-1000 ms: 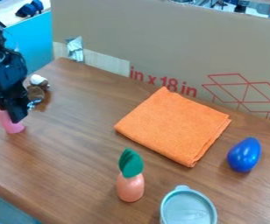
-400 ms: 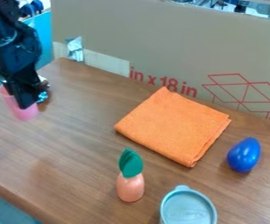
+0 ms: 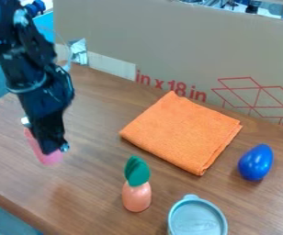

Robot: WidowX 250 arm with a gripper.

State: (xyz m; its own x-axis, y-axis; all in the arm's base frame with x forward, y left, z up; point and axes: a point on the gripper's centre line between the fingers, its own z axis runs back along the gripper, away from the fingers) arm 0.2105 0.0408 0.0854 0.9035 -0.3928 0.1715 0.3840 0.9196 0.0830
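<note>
The black gripper (image 3: pixel 48 146) hangs over the left part of the table, shut on a pink cup (image 3: pixel 50 157). Part of the cup is hidden behind the fingers, and its pink lower end shows below them, tilted. To the right and nearer the camera is a peach-coloured toy (image 3: pixel 136 197) with green leaves (image 3: pixel 137 171) on top, standing apart from the gripper. An orange folded cloth (image 3: pixel 181 132) lies farther right, in the middle of the table.
A blue egg-shaped object (image 3: pixel 256 162) rests on the right side of the wooden table (image 3: pixel 101 170). A container with a translucent lid (image 3: pixel 197 219) stands at the front edge of the view. A large cardboard panel (image 3: pixel 181 41) rises along the back.
The gripper has moved right and toward the camera, and the pink cup has travelled with it. The arm now covers the brown and white item seen earlier at the back left.
</note>
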